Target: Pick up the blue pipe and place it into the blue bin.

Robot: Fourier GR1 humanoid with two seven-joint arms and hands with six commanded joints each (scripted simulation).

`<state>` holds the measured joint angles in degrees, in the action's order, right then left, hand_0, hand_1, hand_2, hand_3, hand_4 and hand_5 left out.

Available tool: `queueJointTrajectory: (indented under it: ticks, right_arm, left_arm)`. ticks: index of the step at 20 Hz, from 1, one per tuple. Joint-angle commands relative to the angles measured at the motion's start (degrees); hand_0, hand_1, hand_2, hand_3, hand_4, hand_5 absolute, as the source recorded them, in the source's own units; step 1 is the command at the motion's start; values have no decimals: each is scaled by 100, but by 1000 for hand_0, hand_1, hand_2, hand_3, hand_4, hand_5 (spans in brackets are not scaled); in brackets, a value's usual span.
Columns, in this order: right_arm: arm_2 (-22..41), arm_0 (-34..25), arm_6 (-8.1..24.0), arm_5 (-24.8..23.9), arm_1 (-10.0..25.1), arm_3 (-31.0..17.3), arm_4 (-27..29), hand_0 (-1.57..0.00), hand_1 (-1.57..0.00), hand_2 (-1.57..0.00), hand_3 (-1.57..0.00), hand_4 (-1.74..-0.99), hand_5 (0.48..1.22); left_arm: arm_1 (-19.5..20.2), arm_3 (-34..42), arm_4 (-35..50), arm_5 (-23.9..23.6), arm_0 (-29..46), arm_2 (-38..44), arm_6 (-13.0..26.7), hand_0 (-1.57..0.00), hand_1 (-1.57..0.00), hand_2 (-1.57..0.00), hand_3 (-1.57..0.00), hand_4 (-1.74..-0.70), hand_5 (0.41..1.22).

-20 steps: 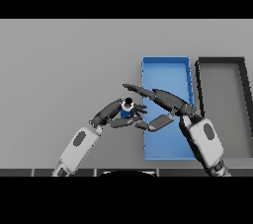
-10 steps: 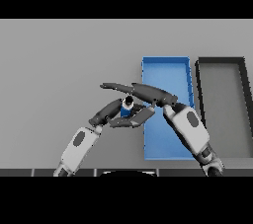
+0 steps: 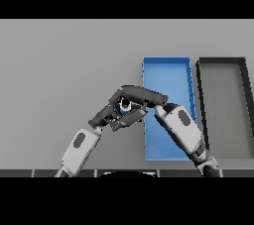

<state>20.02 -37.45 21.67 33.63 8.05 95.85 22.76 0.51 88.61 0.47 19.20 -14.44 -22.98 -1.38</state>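
The blue pipe (image 3: 126, 106), short with a pale end, is held just above the table, left of the blue bin (image 3: 166, 76). My left hand (image 3: 105, 115) comes from the lower left and has its fingers curled on the pipe's left side. From the right, my right hand (image 3: 145, 97) curls its fingers round the far side of the pipe, and its thumb closes in on the near side. Most of the pipe's body is hidden between the two hands. The blue bin holds nothing that I can see.
A black bin (image 3: 224, 105) stands right of the blue bin, side by side with it. My right forearm (image 3: 181, 127) crosses over the blue bin's near half. Grey table stretches to the left and back.
My right hand has swung left from over the blue bin and closed round the pipe held by my left hand. The pipe and left hand have barely shifted.
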Motion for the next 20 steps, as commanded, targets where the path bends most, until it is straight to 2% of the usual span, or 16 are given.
queueJointTrajectory:
  ticks: [1,3,5,9,10,12,13,14,15,16,17,19,20]
  right_arm:
    - [27,-19,-34,1,-2,-13,3,-1343,-1343,-1354,-1186,-1628,856]
    - [110,27,-196,35,40,-41,-127,-1425,-1425,-1432,-1304,-1665,987]
    - [174,76,-502,29,70,19,-202,-1478,-1478,-1482,-1400,-1692,1071]
    - [237,188,-579,-194,92,168,-101,-1533,-1533,-1535,-1501,-1721,1160]
    - [240,184,-512,-271,56,169,-138,-1540,-1540,-1542,-1515,-1725,1172]
    - [206,238,-631,-326,57,202,-265,-1551,-1551,-1552,-1535,-1731,1190]
    - [199,196,-720,-371,60,164,-336,-1555,-1555,-1556,-1542,-1733,1196]
    - [243,202,-672,-403,33,186,-385,-1558,-1558,-1559,-1548,-1734,1201]
    - [250,247,-577,-423,54,283,-288,-1561,-1561,-1561,-1553,-1736,1205]
    - [243,241,-520,-425,57,271,-277,-1563,-1563,-1563,-1556,-1737,1208]
    - [230,209,-323,-457,27,303,-280,-1565,-1565,-1565,-1559,-1738,1211]
    - [242,252,-134,-441,-29,370,-380,-1567,-1567,-1567,-1563,-1739,1214]
    - [225,320,-277,-409,-32,377,-433,-1568,-1568,-1568,-1565,-1739,1216]
  left_arm:
    - [-33,-26,22,35,-23,14,-30,-1571,-1571,-1571,-1502,-1699,1221]
    - [-73,-121,-17,81,-9,27,-82,-1571,-1571,-1571,-1464,-1713,1221]
    - [-72,-90,-52,126,-35,83,-78,-1571,-1571,-1571,-1437,-1722,1221]
    - [-84,2,-175,132,-34,131,-4,-1571,-1571,-1571,-1426,-1731,1221]
    - [-87,4,-198,109,-7,128,-19,-1571,-1571,-1571,-1422,-1731,1221]
    - [-93,-1,-472,-102,-21,99,-182,-1571,-1571,-1571,-1454,-1724,1221]
    - [-31,19,-573,-122,-53,144,-170,-1462,-1342,-1293,-1166,-1599,1221]
    - [30,19,-593,35,-9,119,-222,-1169,-1073,-1034,-933,-1475,1221]
    - [88,14,-547,262,-23,127,-288,-935,-858,-827,-746,-1372,1221]
    - [145,17,-603,379,-45,162,-230,-748,-687,-662,-596,-1282,1221]
    - [166,37,-656,470,1,155,-247,-598,-549,-529,-477,-1206,1221]
    - [115,40,-840,481,19,147,-111,-383,-351,-338,-305,-1085,1029]
    - [147,39,-794,468,-7,227,33,-306,-281,-270,-244,-1047,938]
